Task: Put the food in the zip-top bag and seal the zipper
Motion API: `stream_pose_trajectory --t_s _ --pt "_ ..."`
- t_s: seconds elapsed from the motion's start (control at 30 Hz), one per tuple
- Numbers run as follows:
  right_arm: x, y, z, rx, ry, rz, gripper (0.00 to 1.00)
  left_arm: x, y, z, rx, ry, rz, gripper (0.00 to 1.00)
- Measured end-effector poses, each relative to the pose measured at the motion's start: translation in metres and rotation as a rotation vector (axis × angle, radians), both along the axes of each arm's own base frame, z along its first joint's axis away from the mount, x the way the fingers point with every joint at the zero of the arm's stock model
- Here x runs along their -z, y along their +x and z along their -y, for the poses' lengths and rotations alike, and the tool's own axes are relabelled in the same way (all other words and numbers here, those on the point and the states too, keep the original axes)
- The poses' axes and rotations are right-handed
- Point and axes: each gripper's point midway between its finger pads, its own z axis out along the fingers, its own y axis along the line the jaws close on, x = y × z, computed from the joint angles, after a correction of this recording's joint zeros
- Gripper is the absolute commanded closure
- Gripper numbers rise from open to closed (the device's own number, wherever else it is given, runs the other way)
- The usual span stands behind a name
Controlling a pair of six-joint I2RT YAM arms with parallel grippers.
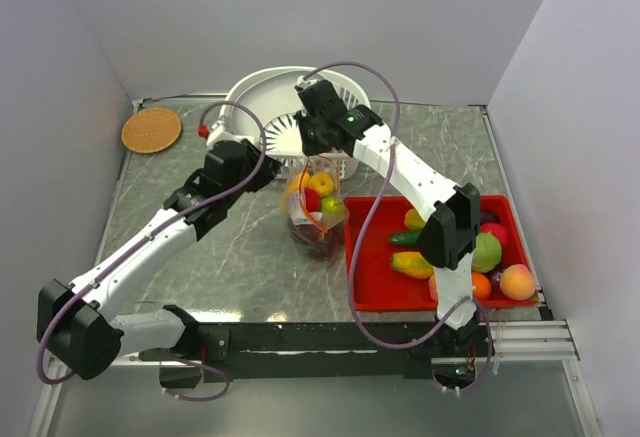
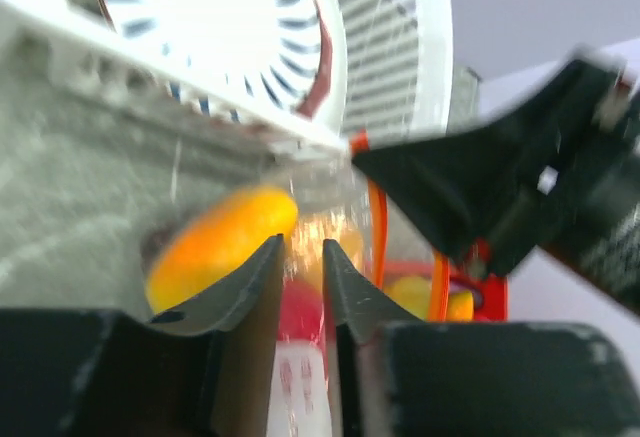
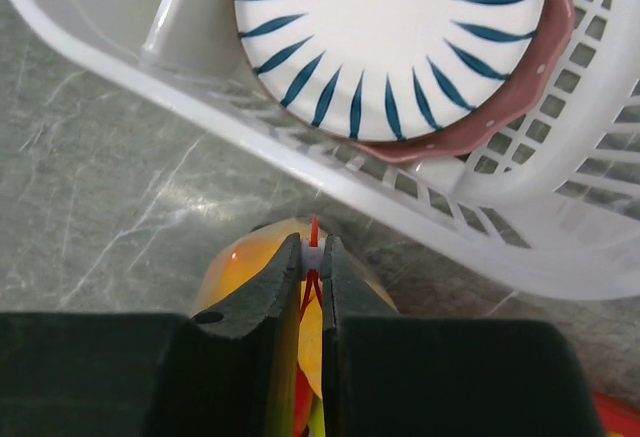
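The right claw is clamped on the zipper (likely the stiffest hold). The bag looks limp, slippery, bottom-heavy. The left claw: cannot tell.

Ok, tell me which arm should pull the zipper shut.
Right: the right gripper is clamped on the zipper at the mouth of the bag; the left gripper is part open at the clear wall, not yet gripping it.

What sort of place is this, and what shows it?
Likely a robot lab test cell: plain white walls box in a marbled table, a left arm and right arm are bolted at its edge, toy fruit lies in a red tray.
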Motion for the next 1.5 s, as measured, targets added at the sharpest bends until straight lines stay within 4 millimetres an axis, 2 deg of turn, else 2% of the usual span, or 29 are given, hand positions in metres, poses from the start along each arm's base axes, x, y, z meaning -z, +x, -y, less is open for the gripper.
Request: stream_pose_trajectory --t_s 0.13,0.4,0.5,0.63,0.8,0.97,1.1,1.3,1.5 --pt "-0.010 -0.012 -0.001 -0.025 0.049 -0.004 1.00 -0.024 0.017 -0.015 -0.012 0.040 0.086 0.82" --pt "-0.037 -0.042 -0.012 -0.120 0.166 -0.014 1.00 -0.066 0.042 -0.022 0.108 0.076 0.330 0.82" --pt "-0.042 -0.052 -0.018 -0.156 0.194 -0.025 1.00 -0.071 0.044 -0.023 0.174 0.095 0.407 0.80" --pt "-0.048 -0.066 -0.022 -0.199 0.224 -0.038 1.00 -0.066 0.041 -0.025 0.273 0.107 0.474 0.79" --pt "-0.065 -0.084 -0.023 -0.243 0.260 -0.033 1.00 -0.068 0.031 -0.017 0.388 0.088 0.570 0.76" --pt "-0.087 -0.100 -0.017 -0.269 0.295 -0.004 1.00 -0.046 0.010 -0.009 0.508 0.047 0.608 0.72" --pt "-0.095 -0.106 -0.015 -0.282 0.310 0.005 1.00 -0.035 -0.007 -0.002 0.595 0.029 0.621 0.67" --pt "-0.085 -0.110 -0.015 -0.289 0.304 -0.018 1.00 -0.061 -0.035 0.006 0.711 0.020 0.741 0.65" --pt "-0.081 -0.112 -0.014 -0.288 0.302 -0.029 1.00 -0.065 -0.048 0.011 0.783 0.015 0.778 0.66"
